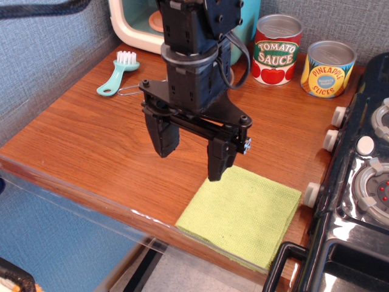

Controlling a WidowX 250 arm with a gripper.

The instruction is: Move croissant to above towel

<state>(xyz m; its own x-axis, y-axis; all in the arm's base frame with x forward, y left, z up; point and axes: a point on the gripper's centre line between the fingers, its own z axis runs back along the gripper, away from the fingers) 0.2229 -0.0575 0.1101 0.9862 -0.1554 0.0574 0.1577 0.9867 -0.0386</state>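
Observation:
The lime-green towel (243,214) lies flat at the table's front right, next to the toy stove. My gripper (189,163) hangs above the wooden table just left of the towel's far corner. It is open, with nothing between its black fingers (161,137). The right finger's tip is over the towel's upper left edge. No croissant shows in this view; it is hidden or out of view.
A tomato sauce can (276,50) and a pineapple slices can (328,69) stand at the back right. A teal brush (119,73) lies at the back left. A white-and-teal toy box (135,27) stands behind the arm. A black toy stove (364,182) borders the right side.

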